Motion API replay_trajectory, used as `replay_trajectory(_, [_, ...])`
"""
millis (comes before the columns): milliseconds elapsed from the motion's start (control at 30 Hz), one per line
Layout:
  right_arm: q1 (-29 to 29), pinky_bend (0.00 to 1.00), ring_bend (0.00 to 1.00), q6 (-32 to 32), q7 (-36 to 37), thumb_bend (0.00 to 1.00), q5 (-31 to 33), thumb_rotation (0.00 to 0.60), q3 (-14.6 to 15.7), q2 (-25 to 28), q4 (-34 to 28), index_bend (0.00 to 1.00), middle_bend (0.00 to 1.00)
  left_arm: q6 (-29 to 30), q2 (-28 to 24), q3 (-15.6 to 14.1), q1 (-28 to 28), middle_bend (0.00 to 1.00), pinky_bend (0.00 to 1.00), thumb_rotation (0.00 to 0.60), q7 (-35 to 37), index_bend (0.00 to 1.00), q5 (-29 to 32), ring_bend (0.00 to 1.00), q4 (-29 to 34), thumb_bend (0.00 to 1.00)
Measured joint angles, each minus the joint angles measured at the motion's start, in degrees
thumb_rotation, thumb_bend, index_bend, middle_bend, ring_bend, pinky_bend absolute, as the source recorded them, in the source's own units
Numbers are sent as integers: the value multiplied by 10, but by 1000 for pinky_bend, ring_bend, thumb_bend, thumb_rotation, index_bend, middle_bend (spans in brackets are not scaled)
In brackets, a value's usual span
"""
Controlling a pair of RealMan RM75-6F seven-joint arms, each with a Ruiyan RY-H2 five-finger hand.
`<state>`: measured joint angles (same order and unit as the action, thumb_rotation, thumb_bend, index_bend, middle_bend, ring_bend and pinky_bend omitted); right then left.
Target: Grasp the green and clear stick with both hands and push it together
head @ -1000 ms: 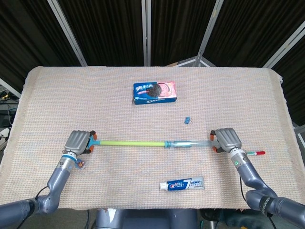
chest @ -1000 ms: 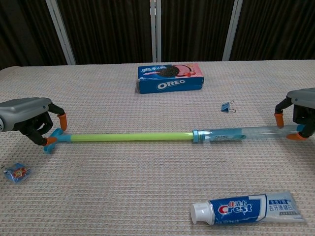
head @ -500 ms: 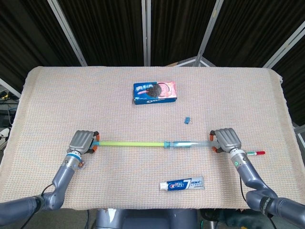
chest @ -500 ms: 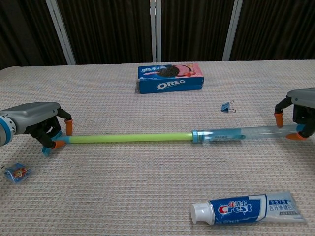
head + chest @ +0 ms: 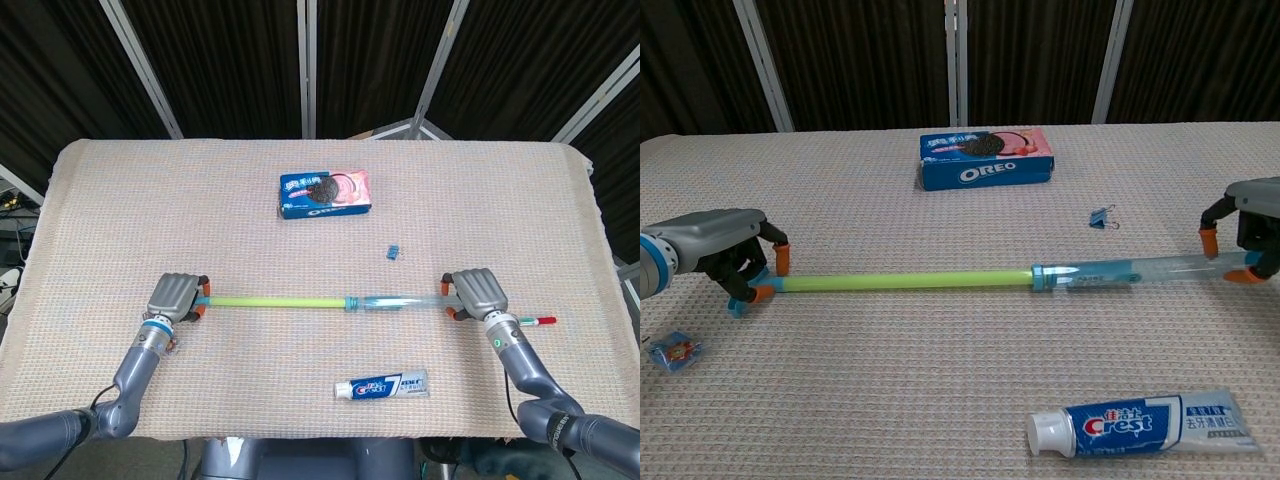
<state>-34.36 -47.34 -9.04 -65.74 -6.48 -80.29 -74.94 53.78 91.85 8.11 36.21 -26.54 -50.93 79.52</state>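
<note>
The stick lies across the table's near half: a green rod [image 5: 275,299] [image 5: 900,282] running into a clear tube [image 5: 395,299] [image 5: 1130,270] through a blue collar [image 5: 1038,278]. My left hand [image 5: 175,297] [image 5: 725,250] grips the rod's left end, orange fingertips curled around it. At the tube's right end, my right hand [image 5: 475,292] [image 5: 1245,235] holds on, fingers wrapped over it. The rod's blue end piece is partly hidden under the left fingers.
An Oreo box [image 5: 325,193] [image 5: 985,158] lies at the back centre. A small blue binder clip [image 5: 394,251] [image 5: 1102,216] sits behind the tube. A Crest toothpaste tube [image 5: 382,385] [image 5: 1140,423] lies in front. A small blue packet [image 5: 672,352] and a red-tipped pen [image 5: 535,321] flank the hands.
My left hand has closed a little more around the rod's end. The right hand has stayed in place.
</note>
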Motion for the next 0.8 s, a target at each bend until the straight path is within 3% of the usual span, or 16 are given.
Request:
replay_trajectory(367, [-10, 1000, 1000, 5, 2, 320, 20, 600, -18, 24, -60, 659, 1000, 17, -31, 24, 3, 821, 950, 600, 21, 638, 7, 808, 63, 448])
replay_trajectory(800, [-38, 1000, 1000, 3, -45, 321, 94, 600, -38, 34, -123, 662, 1000, 24, -37, 39, 25, 821, 950, 600, 15, 638, 32, 808, 98, 448])
